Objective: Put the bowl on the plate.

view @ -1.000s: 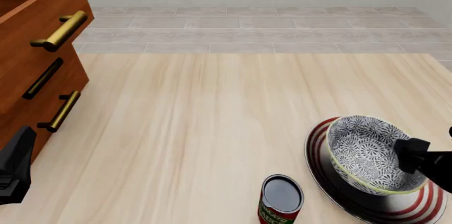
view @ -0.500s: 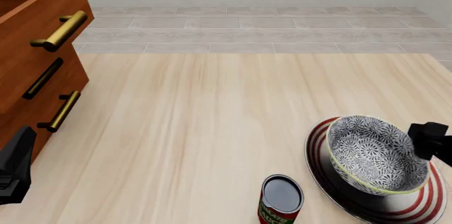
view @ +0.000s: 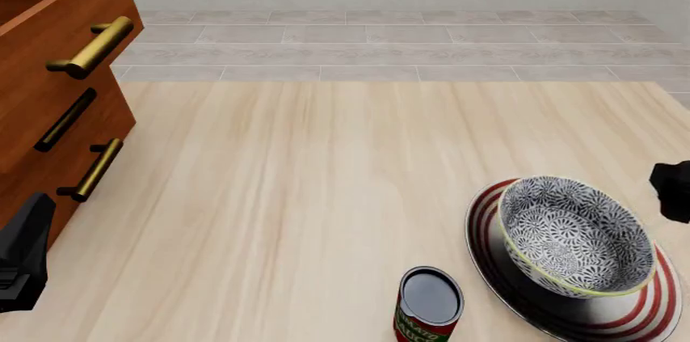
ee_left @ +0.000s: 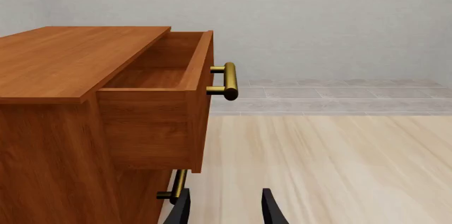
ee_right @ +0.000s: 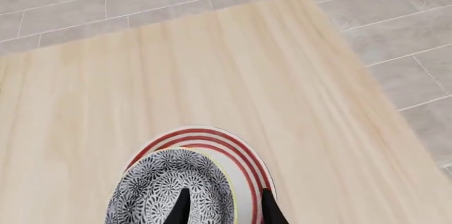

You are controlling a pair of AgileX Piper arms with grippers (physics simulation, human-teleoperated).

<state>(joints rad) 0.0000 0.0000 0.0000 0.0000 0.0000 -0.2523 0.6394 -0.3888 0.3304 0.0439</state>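
The bowl point(view: 576, 235) sat upright on the plate point(view: 645, 309), near the front right corner of the tabletop point(view: 323, 188), a little toward the plate's far side so that more of the red-ringed rim showed on the near side. Just beside the plate, to its left and nearer the camera, stood a small can point(view: 428, 303) with a dark top and a red-green label, apart from the plate's edge. The right gripper point(ee_right: 223, 208) was open and held nothing; in its wrist view the two dark fingertips point(ee_right: 181, 206) stood apart above the bowl and plate, and in the front view only a dark part of that arm showed at the right edge, clear of the bowl's rim. The left gripper point(ee_left: 224, 209) was open too, empty, its fingers spread over bare wood beside a wooden drawer cabinet point(view: 54, 107) at the tabletop's left side. The cabinet's top drawer point(ee_left: 159, 94) was pulled out, with a brass handle point(ee_left: 226, 81) on its front.
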